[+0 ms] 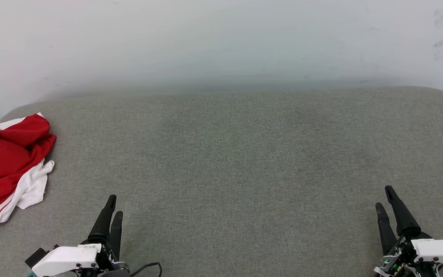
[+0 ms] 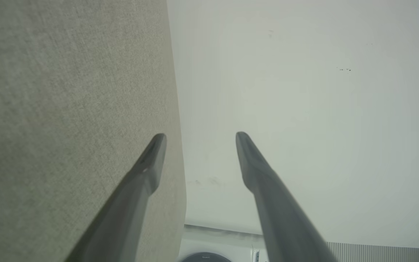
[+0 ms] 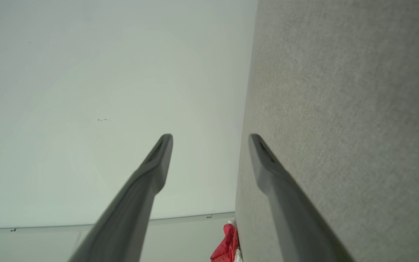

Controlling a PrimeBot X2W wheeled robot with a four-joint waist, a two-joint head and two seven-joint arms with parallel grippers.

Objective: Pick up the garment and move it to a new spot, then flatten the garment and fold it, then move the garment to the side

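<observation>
The garment (image 1: 6,161) lies crumpled at the far left edge of the grey fabric surface (image 1: 229,161), red with white sleeve cloth and red-and-white striped trim showing. A small red part of the garment (image 3: 227,247) also appears low in the right wrist view. My left gripper (image 1: 115,204) is near the front edge, to the right of the garment and apart from it. Its fingers stand open and empty in the left wrist view (image 2: 200,135). My right gripper (image 1: 383,196) is at the front right, far from the garment, its fingers spread with nothing between them (image 3: 210,135).
A pale wall (image 1: 221,46) rises behind the grey surface, whose back corners are rounded. A white appliance (image 2: 213,251) shows low in the left wrist view. A wide stretch of bare grey fabric lies between the two grippers.
</observation>
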